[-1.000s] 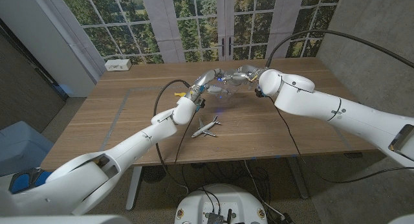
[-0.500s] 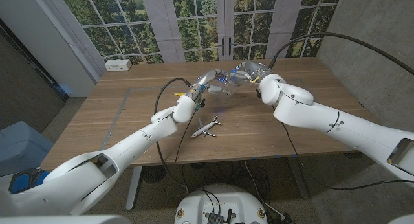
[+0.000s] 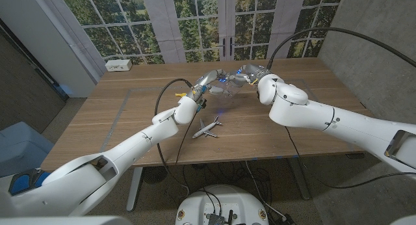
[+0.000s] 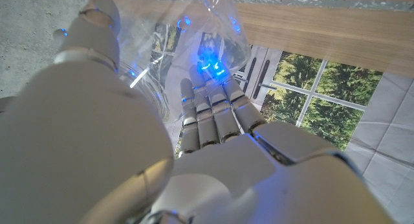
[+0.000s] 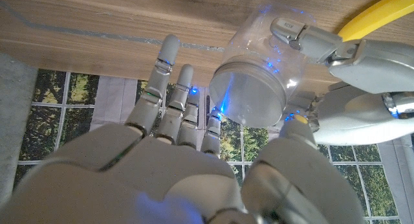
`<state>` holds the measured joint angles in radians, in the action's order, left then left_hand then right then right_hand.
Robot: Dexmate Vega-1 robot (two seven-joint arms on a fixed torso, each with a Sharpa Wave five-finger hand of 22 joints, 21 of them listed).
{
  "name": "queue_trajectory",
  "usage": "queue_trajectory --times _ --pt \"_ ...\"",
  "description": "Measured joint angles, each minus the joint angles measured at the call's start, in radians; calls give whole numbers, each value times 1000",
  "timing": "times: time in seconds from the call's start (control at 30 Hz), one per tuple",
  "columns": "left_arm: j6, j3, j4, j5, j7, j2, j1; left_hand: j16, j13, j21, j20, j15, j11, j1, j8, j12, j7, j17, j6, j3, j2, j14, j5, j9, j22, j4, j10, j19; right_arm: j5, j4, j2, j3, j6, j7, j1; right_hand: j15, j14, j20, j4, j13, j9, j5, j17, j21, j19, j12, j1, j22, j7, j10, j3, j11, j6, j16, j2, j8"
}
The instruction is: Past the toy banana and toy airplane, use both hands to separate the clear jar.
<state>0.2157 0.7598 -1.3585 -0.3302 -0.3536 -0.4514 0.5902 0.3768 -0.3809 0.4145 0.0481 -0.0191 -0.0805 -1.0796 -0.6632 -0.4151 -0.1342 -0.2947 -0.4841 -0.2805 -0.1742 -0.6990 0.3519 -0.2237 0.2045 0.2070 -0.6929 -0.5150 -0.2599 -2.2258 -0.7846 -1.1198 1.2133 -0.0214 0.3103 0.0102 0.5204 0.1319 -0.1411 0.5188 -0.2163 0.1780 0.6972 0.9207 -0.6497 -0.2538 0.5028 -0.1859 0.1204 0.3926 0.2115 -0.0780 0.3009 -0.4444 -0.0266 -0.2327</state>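
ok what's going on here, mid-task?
Both arms are stretched to the far side of the table. The left hand grips the clear jar and holds it in the air; the right hand is open at its lid end, fingers apart. The toy airplane lies untouched nearer the robot, and the toy banana is on the wood behind the jar.

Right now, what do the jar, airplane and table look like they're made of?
Clear jar: transparent glossy plastic, probably; table grain and blue light show through it. Toy airplane: seemingly pale moulded plastic, too small to confirm. Table: wood or wood veneer, matte, with visible plank grain.
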Motion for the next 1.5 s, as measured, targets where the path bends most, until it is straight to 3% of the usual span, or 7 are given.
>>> queue_trajectory --times 0.27,0.4,0.73,0.97,1.2,1.3,1.5 --pt "0 -2 -2 -1 -4 0 3 -1 0 4 0 0 0 0 0 0 0 -1 0 0 0 0 8 0 0 0 0 0 4 1 -4 -22 18 -20 -33 -64 150 -66 -27 -14 1 16 -28 27 -89 -43 96 0 -11 152 43 34 129 -52 29 -37" --pt "-1 -4 -3 3 -4 -1 6 -5 0 4 0 1 0 0 0 0 -5 -6 -6 0 0 -1 13 0 0 0 0 0 24 5 -8 -12 8 -29 -32 -84 225 -92 -35 -6 2 19 -14 39 -109 -78 149 0 -56 248 75 73 173 -99 42 -60" --pt "17 -15 8 55 32 0 3 -6 0 4 0 1 0 0 0 0 -5 -7 -6 0 0 -1 19 0 0 0 0 0 66 37 -28 24 -90 -59 -25 -87 223 -125 -41 13 1 26 10 45 -86 -84 224 -3 -88 268 105 109 205 -116 -13 -82" --pt "36 -27 26 136 104 3 -7 -1 0 4 0 1 -7 0 -2 -4 -11 -10 -15 0 0 -2 23 0 0 0 -8 0 96 82 -58 84 -211 -104 2 -79 195 -178 -16 33 1 18 29 48 -12 -105 302 -8 -115 264 130 113 232 -116 -58 -82" --pt "44 -41 54 199 165 8 -23 -1 0 8 0 7 -7 0 -23 -6 -10 -9 -26 0 0 -7 30 -1 1 0 -19 0 100 115 -74 140 -440 -176 37 -74 160 -179 -38 48 1 8 113 95 141 -110 550 -24 -115 166 197 100 232 -129 -79 -82" --pt "46 -42 57 216 182 9 -25 -1 0 12 0 7 -8 0 -39 -11 -10 -13 -26 0 0 -7 30 -1 1 1 -19 0 96 122 -75 159 -467 -186 53 -73 138 -174 -35 69 1 8 160 147 221 -110 608 -36 -115 150 199 101 231 -140 -113 -82" --pt "51 -47 71 246 208 13 -34 -1 0 12 0 10 -7 0 -52 -19 -10 -14 -26 -3 0 -11 34 -16 1 3 -26 0 60 132 -74 204 -563 -204 98 -71 129 -158 -38 126 1 38 189 221 303 -110 717 -38 -115 135 170 84 231 -157 -82 -82"
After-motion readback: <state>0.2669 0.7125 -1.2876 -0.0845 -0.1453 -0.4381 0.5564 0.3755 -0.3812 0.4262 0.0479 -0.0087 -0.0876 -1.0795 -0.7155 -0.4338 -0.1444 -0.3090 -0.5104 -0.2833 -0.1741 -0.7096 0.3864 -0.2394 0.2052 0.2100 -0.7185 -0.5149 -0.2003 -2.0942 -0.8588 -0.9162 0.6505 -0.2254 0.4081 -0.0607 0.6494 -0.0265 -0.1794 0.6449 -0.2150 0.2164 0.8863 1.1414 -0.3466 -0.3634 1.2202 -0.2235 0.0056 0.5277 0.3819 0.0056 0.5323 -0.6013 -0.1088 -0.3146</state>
